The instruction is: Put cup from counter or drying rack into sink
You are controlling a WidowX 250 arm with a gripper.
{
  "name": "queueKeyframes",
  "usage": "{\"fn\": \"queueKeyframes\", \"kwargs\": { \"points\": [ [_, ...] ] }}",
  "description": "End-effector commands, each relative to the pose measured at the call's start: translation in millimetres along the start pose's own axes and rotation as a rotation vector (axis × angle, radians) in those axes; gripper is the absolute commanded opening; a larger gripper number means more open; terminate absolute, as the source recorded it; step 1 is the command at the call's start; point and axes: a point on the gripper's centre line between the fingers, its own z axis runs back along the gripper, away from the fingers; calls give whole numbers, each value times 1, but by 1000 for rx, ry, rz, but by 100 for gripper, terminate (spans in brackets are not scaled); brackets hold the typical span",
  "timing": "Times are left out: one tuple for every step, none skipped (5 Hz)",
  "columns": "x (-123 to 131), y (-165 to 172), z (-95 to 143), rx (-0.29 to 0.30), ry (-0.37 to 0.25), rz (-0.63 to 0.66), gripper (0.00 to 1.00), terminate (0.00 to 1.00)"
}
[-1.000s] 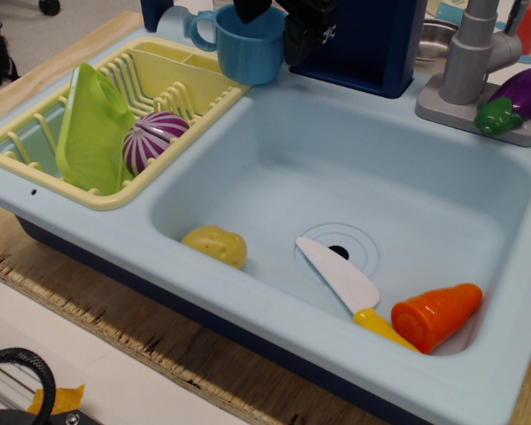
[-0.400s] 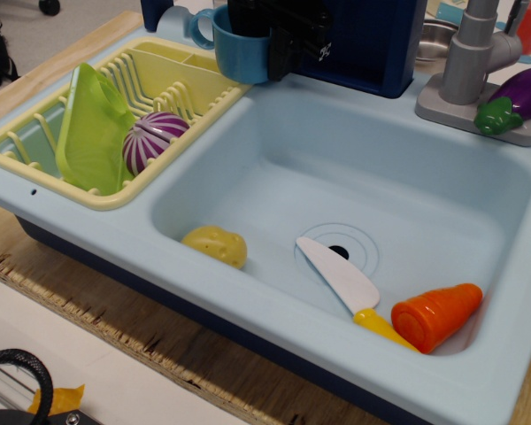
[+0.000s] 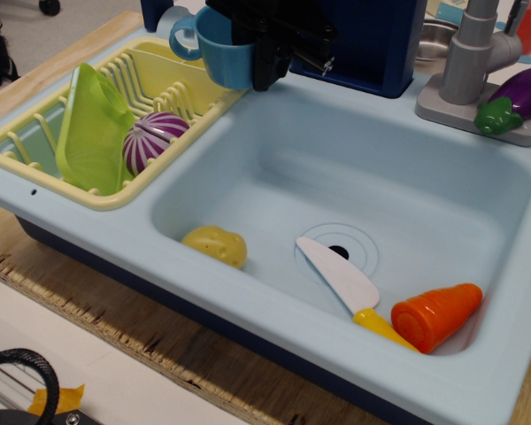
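Observation:
The blue cup (image 3: 216, 55) is upright at the back corner where the pale yellow drying rack (image 3: 115, 198) meets the pale blue counter (image 3: 248, 299), its handle pointing left. My black gripper (image 3: 251, 64) comes down from above and is shut on the cup's right rim, with one finger (image 3: 265, 69) outside the wall and the other hidden inside. I cannot tell whether the cup's base touches the surface. The sink (image 3: 407, 168) lies to the right and in front, its drain (image 3: 339, 251) in view.
The rack holds a lime-green plate (image 3: 93, 124) and a purple-striped vegetable (image 3: 152, 140). The sink holds a yellow potato (image 3: 215, 245), a toy knife (image 3: 341, 279) and a carrot (image 3: 435, 314). A grey faucet (image 3: 469, 62) and an eggplant (image 3: 518, 96) are at the back right, with a dark blue box (image 3: 372, 44) behind.
My gripper came down onto the cup's rim and closed on it. Cup and gripper have shifted left toward the drying rack.

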Motion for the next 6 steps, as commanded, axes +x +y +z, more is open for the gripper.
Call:
{"fn": "queueKeyframes", "kwargs": {
  "points": [
    [-10, -30, 29, 9, -81, 56, 100, 0],
    [-13, -53, 26, -25, -107, 73, 100, 0],
    [-21, -69, 10, -78, -91, 83, 0, 0],
    [-23, -76, 0, -141, -84, 64, 100, 0],
    [-23, -76, 0, -141, -84, 64, 100, 0],
    [-23, -76, 0, -141, -84, 64, 100, 100]
  ]
}}
